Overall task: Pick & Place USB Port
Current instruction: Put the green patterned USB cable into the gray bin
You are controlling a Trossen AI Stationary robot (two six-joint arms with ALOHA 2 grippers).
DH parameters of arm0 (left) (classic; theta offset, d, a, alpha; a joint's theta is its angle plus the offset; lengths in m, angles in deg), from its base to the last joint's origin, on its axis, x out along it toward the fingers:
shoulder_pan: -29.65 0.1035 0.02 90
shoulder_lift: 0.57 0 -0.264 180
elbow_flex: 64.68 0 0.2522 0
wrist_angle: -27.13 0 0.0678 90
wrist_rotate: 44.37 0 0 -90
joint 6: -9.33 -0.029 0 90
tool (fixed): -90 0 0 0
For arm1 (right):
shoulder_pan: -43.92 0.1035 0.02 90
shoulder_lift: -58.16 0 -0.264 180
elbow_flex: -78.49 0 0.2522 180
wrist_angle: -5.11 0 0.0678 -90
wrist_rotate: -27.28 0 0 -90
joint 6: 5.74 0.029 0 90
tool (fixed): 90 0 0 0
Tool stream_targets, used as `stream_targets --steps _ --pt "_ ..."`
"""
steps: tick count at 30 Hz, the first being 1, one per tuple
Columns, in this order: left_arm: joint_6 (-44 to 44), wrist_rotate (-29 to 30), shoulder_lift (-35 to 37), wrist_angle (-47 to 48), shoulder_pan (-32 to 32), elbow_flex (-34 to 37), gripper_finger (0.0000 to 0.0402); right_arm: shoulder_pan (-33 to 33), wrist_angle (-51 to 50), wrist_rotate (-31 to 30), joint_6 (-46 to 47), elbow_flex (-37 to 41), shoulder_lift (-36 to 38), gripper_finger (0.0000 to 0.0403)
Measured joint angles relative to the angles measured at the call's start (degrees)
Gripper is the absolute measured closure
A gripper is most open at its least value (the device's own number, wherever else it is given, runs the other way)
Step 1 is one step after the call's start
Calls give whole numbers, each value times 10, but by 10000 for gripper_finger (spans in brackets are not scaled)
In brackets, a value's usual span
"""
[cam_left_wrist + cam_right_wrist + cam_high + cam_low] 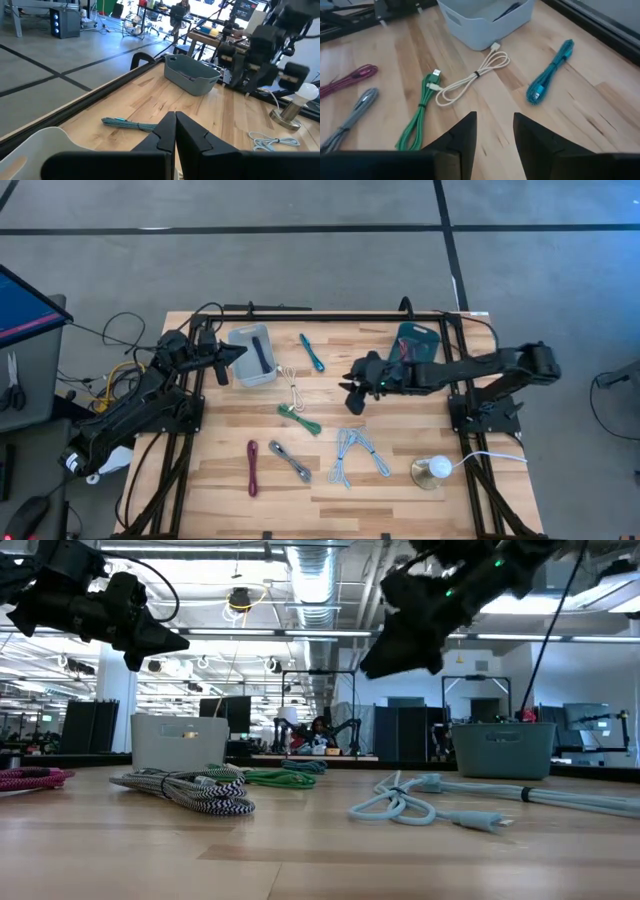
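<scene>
From above, the right gripper (352,388) is hanging over the table, fingers apart and empty, the white cable (292,387) and green cable (299,418) lying beyond its tips. The left gripper (236,352) is hovering at the white bin (251,356), fingers together. Through the right wrist camera, the teal cable (551,71) is lying ahead of the parted fingers (461,135), near the bin.

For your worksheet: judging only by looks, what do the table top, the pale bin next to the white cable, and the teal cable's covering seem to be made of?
Table top: probably wood, pale planks with visible grain and a light sheen.
Pale bin: likely moulded plastic, smooth matte walls with rounded corners.
Teal cable: seemingly a braided fabric sleeve, given its woven texture.
</scene>
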Motion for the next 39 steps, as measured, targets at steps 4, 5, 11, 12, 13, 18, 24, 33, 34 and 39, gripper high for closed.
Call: stream_targets --steps 4,5,11,12,13,18,24,33,34,39 --pt "0 0 0 0 0 0 392 -13 33 0 -10 0 -35 274" --pt "0 0 0 0 0 0 392 -17 39 0 -10 0 -39 273" --pt "1 -2 -14 -11 -9 0 392 -27 42 -1 -19 0 -38 276" --pt "-3 -2 -21 -20 -15 0 392 -28 39 -1 -27 0 -34 277" --pt "-11 -3 -30 -33 -23 0 392 -29 32 -1 -34 1 -28 278" --pt "-87 -14 -92 -117 -78 -5 392 -30 17 -1 -51 0 -9 281" --pt "-212 -13 -189 -119 -124 -54 392 -36 -91 -42 -79 0 15 283" --pt "-250 -7 -330 -121 -151 -130 391 -36 -140 -123 -82 32 76 329" --pt "-255 -2 -341 -121 -157 -136 391 -35 -136 -122 -85 41 86 338" --pt "-286 23 -378 -125 -176 -156 391 -27 -86 -122 -90 102 155 383"
